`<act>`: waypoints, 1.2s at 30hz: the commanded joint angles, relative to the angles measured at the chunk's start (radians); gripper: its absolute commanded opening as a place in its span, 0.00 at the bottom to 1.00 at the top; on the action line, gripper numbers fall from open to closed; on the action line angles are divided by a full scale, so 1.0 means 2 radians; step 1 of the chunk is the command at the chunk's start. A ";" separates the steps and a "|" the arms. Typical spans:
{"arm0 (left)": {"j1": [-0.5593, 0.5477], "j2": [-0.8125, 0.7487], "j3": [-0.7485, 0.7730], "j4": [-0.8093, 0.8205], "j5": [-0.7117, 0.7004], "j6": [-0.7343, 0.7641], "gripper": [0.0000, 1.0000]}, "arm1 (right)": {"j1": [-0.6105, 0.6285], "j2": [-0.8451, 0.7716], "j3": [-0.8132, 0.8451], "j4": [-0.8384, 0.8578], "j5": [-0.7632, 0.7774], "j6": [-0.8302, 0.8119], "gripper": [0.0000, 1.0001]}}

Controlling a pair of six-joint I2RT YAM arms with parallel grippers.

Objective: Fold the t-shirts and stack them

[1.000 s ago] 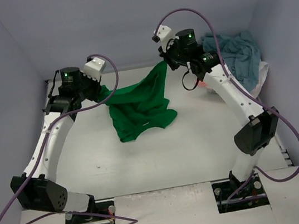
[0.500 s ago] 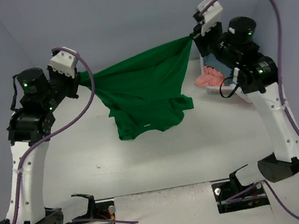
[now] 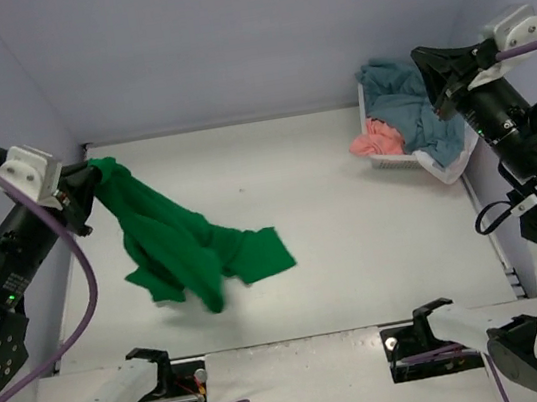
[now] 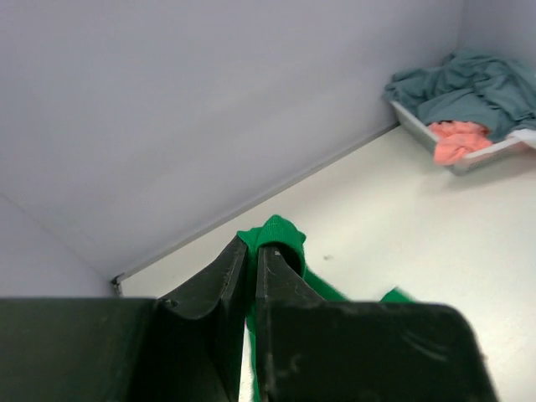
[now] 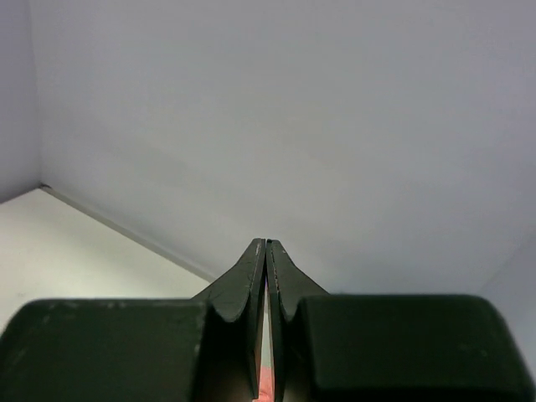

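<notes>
Four t-shirts show. The one green t-shirt (image 3: pixel 180 250) hangs pinched in the left end effector (image 4: pixel 251 251), its lower part lying on the table (image 3: pixel 355 239) at the left. One teal t-shirt, one pink t-shirt and one white t-shirt sit in the single basket (image 3: pixel 445 166). The right end effector (image 5: pixel 266 247) is closed on nothing, raised beside the basket.

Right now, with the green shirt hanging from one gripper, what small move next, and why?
Probably swing the right gripper toward the loose end of the green t-shirt: it is shut on nothing by the basket, while the left gripper pinches one end only.
</notes>
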 commanded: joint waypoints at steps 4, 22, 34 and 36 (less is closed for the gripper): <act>0.005 0.012 0.010 0.004 0.049 -0.035 0.00 | -0.004 0.046 -0.086 -0.005 -0.182 0.060 0.31; 0.002 0.198 0.155 -0.004 0.091 -0.084 0.00 | 0.190 0.137 -0.197 -0.003 -0.191 0.022 0.61; -0.050 0.299 0.240 0.014 0.094 -0.119 0.00 | 0.270 0.202 -0.209 0.005 -0.105 -0.003 0.57; -0.065 0.310 0.250 0.012 0.091 -0.112 0.00 | 0.279 0.229 -0.203 0.012 -0.084 -0.004 0.57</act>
